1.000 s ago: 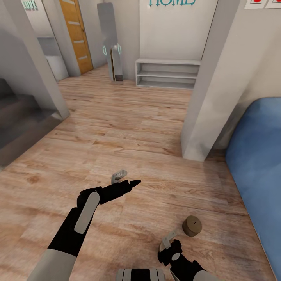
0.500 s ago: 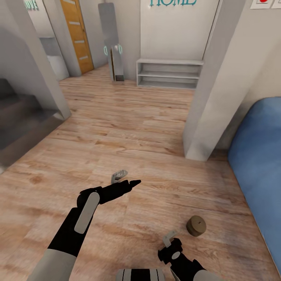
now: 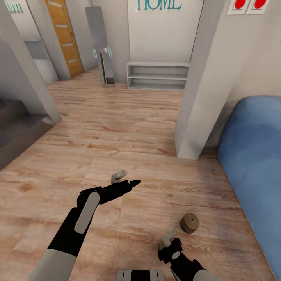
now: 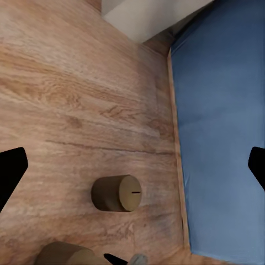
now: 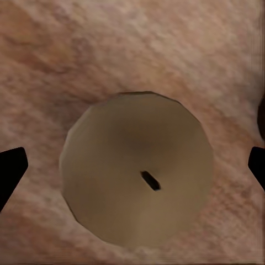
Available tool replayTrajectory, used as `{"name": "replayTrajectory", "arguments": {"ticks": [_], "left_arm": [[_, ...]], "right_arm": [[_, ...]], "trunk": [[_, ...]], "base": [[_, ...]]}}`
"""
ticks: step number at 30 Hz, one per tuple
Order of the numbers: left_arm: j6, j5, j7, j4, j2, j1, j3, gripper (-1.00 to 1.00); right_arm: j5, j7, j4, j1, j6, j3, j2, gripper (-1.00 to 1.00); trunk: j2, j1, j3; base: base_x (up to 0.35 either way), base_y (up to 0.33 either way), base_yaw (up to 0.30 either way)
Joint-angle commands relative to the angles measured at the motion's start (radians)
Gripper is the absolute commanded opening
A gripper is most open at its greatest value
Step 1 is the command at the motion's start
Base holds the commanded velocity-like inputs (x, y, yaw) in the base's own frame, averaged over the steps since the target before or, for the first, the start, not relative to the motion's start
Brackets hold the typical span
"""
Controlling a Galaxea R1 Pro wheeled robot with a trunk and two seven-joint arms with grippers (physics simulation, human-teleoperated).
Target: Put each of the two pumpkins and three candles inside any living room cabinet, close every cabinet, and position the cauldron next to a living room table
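Note:
A stubby tan candle [image 3: 189, 223] stands on the wood floor close to the blue sofa; it also appears in the left wrist view as candle [image 4: 117, 193]. My right gripper [image 3: 168, 241] hovers low, just short of it, and is open. The right wrist view looks straight down on a candle top [image 5: 138, 174] with its dark wick, which lies between my right gripper's [image 5: 132, 165] wide-spread fingertips without touching them. My left gripper [image 3: 125, 179] is open and empty above bare floor, well to the candle's left. A second tan rounded shape [image 4: 61, 255] shows beside the right finger; I cannot tell what it is.
A blue sofa [image 3: 253, 156] runs along the right. A white pillar [image 3: 195, 97] stands ahead on the right, with a low white shelf [image 3: 158, 75] behind it. An orange door [image 3: 64, 35] and a mirror are at the far left, with grey stairs [image 3: 15, 125] nearer.
The whole picture has shifted left and down, so the camera moved. Both arms keep the same pose, and the candle stays on the floor.

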Motion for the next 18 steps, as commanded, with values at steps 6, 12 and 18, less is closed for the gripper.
{"name": "replayTrajectory", "arguments": {"ticks": [6, 12, 18], "left_arm": [[0.0, 0.0, 0.0, 0.0, 0.0, 0.0, -0.021, 1.0], [0.0, 0.0, 0.0, 0.0, 0.0, 0.0, -0.058, 1.0], [0.0, -0.001, 0.0, 0.0, 0.0, 0.0, -0.06, 1.0]], "right_arm": [[0.0, 0.001, 0.0, 0.001, -0.003, 0.001, 0.0, 1.0], [-0.001, -0.001, 0.001, 0.001, -0.062, 0.0, -0.002, 1.0], [-0.004, -0.007, 0.009, 0.001, -0.145, -0.002, -0.015, 1.0]], "trunk": [[0.0, 0.0, 0.001], [0.0, 0.0, 0.001], [0.0, 0.0, 0.001]], "base": [[0.0, 0.0, -0.025], [0.0, 0.0, -0.001], [0.0, 0.0, 0.0]]}}
